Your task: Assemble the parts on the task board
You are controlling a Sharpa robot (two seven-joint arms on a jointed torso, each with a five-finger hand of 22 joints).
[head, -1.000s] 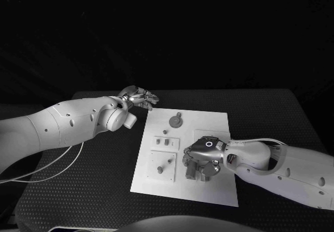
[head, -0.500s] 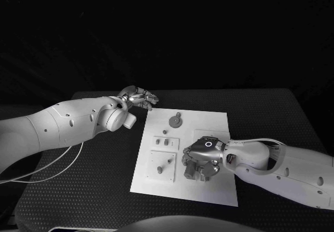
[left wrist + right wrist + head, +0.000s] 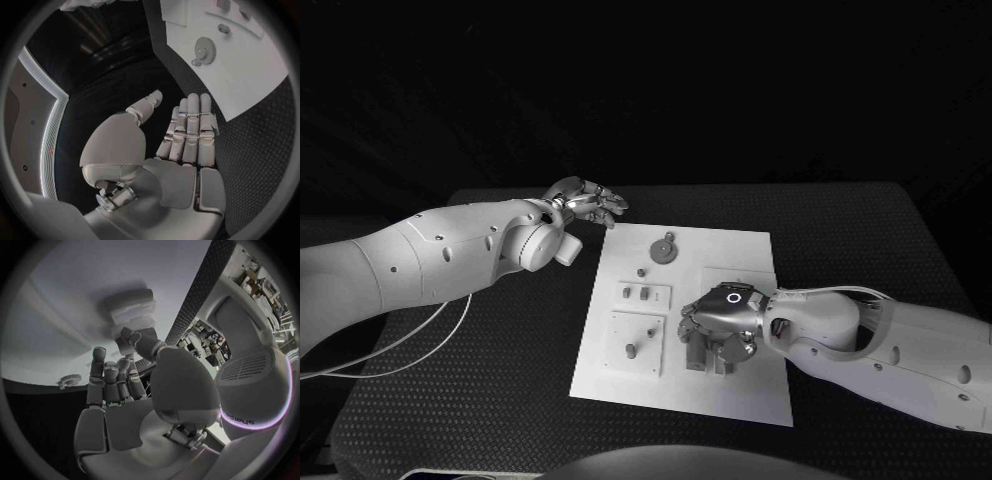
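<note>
- Lying in the middle of the black counter (image 3: 502,400), the white task board (image 3: 733,400) sat with its long side running away from the robot.
- A round gear-like part (image 3: 666,249) lay near the board's far edge; it also appeared in the left wrist view (image 3: 204,49).
- A small peg-like part (image 3: 642,272) stood just nearer than the gear.
- A raised oblong plate (image 3: 645,295) carried two small parts side by side; a second raised plate (image 3: 638,343), nearer the robot, carried two more small parts.
- The right hand (image 3: 715,335) rested over the near-right area of the board, palm down, fingers bent toward a grey part (image 3: 697,355) beneath them.
- In the right wrist view, the right hand's thumb and fingers (image 3: 111,385) lay against a blocky grey part (image 3: 128,342); whether the part was actually gripped could not be determined.
- The left hand (image 3: 586,203) hovered off the board, above the counter just beyond the board's far-left corner.
- The left wrist view showed the left hand (image 3: 181,145) with fingers straight and close together, thumb apart, holding nothing.
</note>
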